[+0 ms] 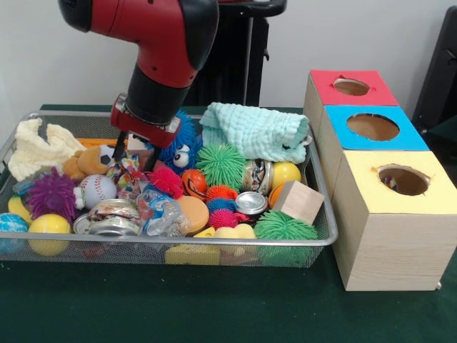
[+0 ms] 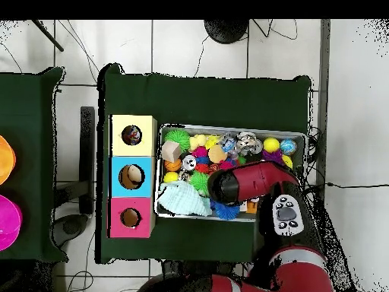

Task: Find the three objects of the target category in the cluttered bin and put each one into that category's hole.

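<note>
The Sawyer arm (image 1: 153, 32) wears glossy red shells over rounded, tube-shaped links, with matte black bands at the joints. A black cylindrical wrist section (image 1: 153, 96) narrows into a flat red mounting plate (image 1: 145, 123) with squared edges, and dark fingers (image 1: 120, 148) project below it. Seen from above, the red link carries a pale oval panel (image 2: 286, 214) with a grey inset and small black buttons. Behind the arm, the black pedestal (image 1: 239, 50) has a slim column under a broad, flat top.
</note>
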Controlling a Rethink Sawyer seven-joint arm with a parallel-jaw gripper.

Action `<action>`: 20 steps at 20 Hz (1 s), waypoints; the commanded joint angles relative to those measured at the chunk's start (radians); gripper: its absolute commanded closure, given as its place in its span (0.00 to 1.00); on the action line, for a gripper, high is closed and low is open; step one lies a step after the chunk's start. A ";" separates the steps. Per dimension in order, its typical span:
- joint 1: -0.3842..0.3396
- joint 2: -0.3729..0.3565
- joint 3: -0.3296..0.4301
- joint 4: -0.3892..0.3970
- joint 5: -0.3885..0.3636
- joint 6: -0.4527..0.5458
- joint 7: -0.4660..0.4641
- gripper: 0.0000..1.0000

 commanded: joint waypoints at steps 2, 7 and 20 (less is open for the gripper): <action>-0.028 0.115 0.008 -0.056 -0.078 -0.077 -0.014 0.00; -0.032 0.133 0.002 -0.072 -0.083 -0.076 -0.017 0.00; -0.096 0.150 0.073 -0.067 0.005 0.159 -0.186 0.00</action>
